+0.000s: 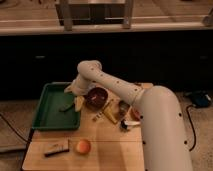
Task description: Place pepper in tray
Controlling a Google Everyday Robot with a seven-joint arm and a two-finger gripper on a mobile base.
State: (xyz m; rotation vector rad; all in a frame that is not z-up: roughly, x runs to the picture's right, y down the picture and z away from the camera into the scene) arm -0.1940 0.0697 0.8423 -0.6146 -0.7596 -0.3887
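One pepper in tray | claw at tray's right rim | grip: cannot tell

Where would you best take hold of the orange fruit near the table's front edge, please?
Across the fruit at its widest, coming straight down: it is round and sits apart from the flat block beside it. The gripper is over the tray, by its right rim.
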